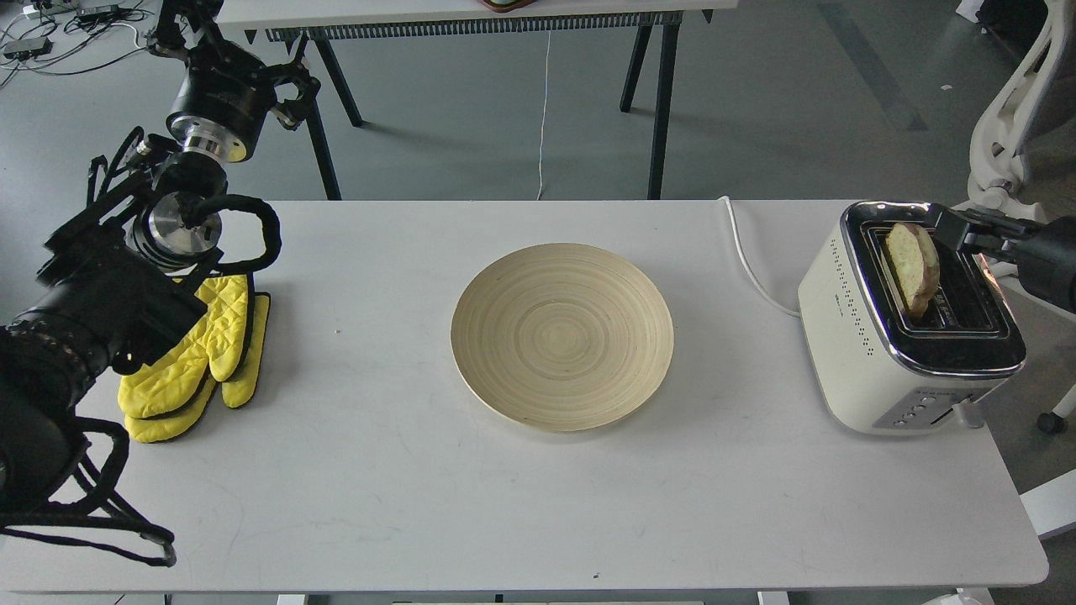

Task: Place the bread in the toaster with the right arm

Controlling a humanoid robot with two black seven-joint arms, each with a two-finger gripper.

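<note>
The bread (911, 267) stands on edge in the left slot of the cream-white toaster (866, 336) at the table's right end. Only its upper part shows above the chrome top. My right gripper (943, 228) comes in from the right edge, low over the toaster's far end. It is closed on the bread's far upper corner. My left gripper (290, 94) is raised beyond the table's far left edge, dark and end-on, with nothing seen in it.
A round bamboo plate (562, 336) lies mid-table. Yellow oven mitts (197, 357) lie at the left under my left arm. The toaster's white cord (748, 269) runs over the far table edge. A white chair (1017, 109) stands behind the toaster.
</note>
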